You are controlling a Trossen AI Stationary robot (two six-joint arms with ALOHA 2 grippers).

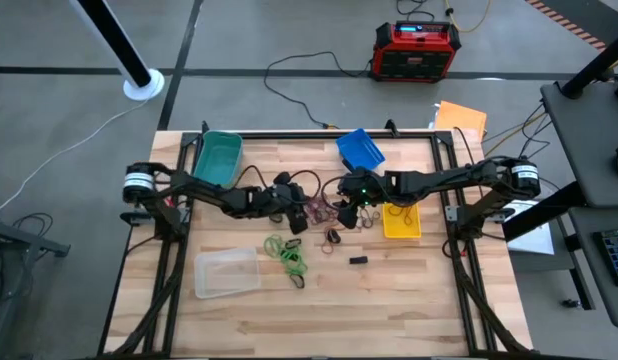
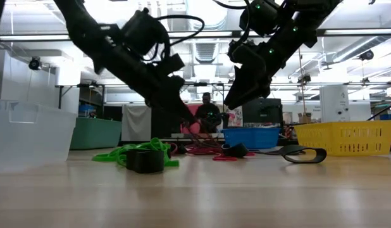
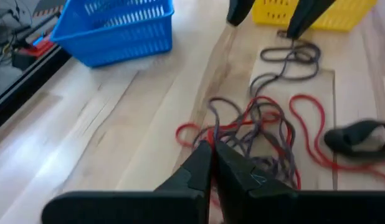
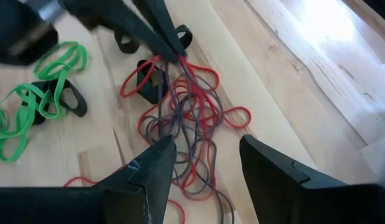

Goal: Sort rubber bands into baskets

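Left gripper (image 3: 211, 152) has its jaws pinched together right at the edge of the red and dark brown tangle (image 3: 261, 140), looks like it's nipping a strand or two, though I can't swear the band is actually caught. Right gripper (image 4: 205, 165) hangs just above the same tangle (image 4: 183, 118) with jaws partly open, holding nothing. So we're at the pick-one-out-of-the-mess step, mid-desk to the left of the blue basket (image 1: 360, 149) and yellow basket (image 1: 401, 221). Next move probably needs a slow lift to peel one band free without dragging the whole clump. The tangle's long axis seems to run from one gripper toward the other. Green bands (image 1: 287, 252) sit near the clear basket (image 1: 227, 272); the teal basket (image 1: 218, 157) is well apart.
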